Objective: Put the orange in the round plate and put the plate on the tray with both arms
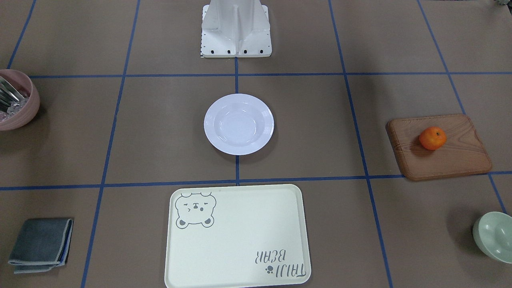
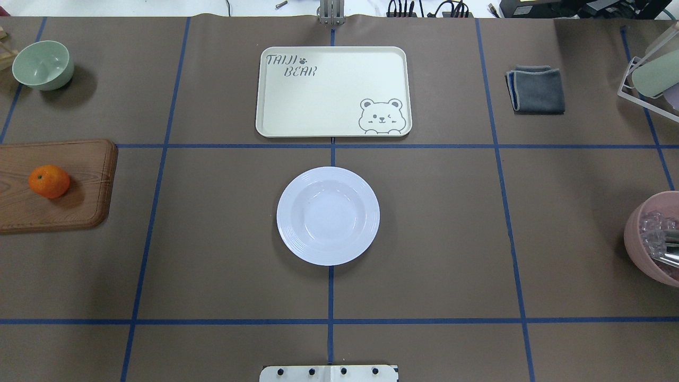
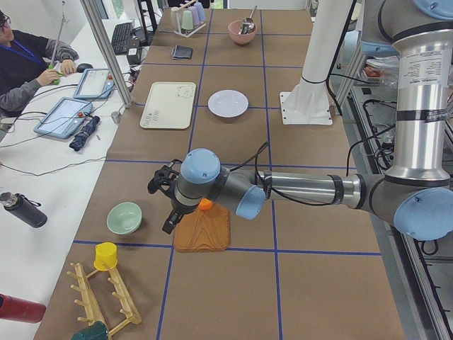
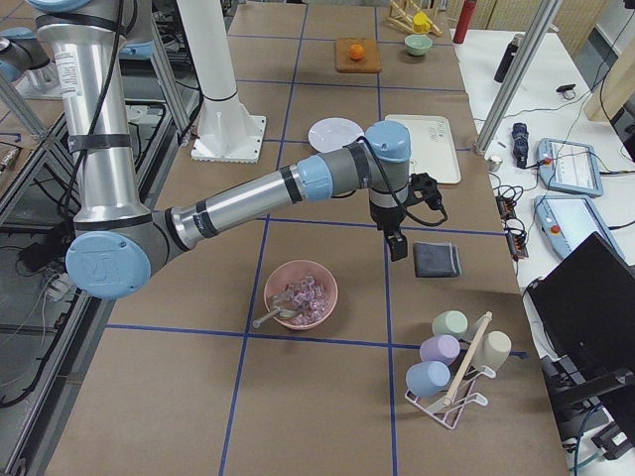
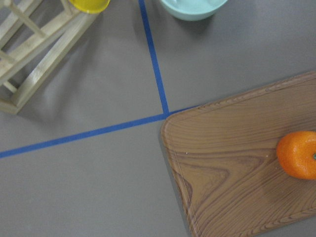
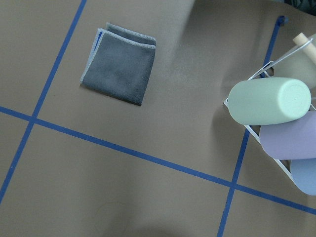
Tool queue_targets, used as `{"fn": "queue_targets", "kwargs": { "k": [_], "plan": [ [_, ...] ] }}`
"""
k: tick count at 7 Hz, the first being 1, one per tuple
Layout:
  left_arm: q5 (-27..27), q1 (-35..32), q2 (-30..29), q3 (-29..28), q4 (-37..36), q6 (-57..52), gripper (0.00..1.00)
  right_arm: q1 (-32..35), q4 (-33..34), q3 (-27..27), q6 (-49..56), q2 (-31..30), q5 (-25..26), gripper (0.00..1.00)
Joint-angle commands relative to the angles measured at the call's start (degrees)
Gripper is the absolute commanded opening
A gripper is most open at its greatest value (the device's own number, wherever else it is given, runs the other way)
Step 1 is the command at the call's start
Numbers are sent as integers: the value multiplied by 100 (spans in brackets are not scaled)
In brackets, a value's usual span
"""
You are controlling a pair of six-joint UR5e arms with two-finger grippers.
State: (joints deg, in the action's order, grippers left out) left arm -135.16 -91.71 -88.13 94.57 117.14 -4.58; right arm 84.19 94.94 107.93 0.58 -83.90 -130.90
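The orange [image 1: 432,138] [image 2: 49,181] lies on a brown wooden board [image 2: 79,185] at the robot's far left; the left wrist view has this orange [image 5: 297,154] at its right edge. Mid-table sits the empty white round plate [image 2: 328,215] [image 1: 239,124]. Beyond it lies the cream bear tray [image 2: 333,91] [image 1: 237,236], with nothing on it. My left gripper [image 3: 168,212] hangs over the board's far edge beside the orange [image 3: 205,204]. My right gripper [image 4: 399,246] hovers near a grey cloth. Both are open.
A pale green bowl [image 2: 42,64] stands beyond the board. At the right are the folded grey cloth [image 2: 536,88], a pink bowl [image 2: 655,239] holding ice and a scoop, and a cup rack [image 6: 269,101]. A person [image 3: 28,64] sits beside the table.
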Motion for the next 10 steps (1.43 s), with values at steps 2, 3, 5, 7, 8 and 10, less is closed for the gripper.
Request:
{"fn": "queue_targets", "kwargs": {
  "k": [2,3,5,7,8,10],
  "plan": [
    [-195,21,-231,-185,615,502,99,36,-912,-192,-318,-30,-23,100],
    [-134,361,-379,-193,774,937,99,-408,-1255,-115,-1496,14,-102,100],
    [-107,1319,-443,-167,854,2286,99,-1620,-2554,-79,-4152,32,447,100],
    [705,1891,-119,-176,1283,3240,99,-2177,-2568,297,-5319,14,609,99],
    [771,2041,-91,-202,1329,3618,99,-2292,-2568,343,-5323,-21,627,100],
    [790,2305,-91,-220,1347,3596,99,-2442,-2550,422,-5331,14,846,100]
  ]
}}
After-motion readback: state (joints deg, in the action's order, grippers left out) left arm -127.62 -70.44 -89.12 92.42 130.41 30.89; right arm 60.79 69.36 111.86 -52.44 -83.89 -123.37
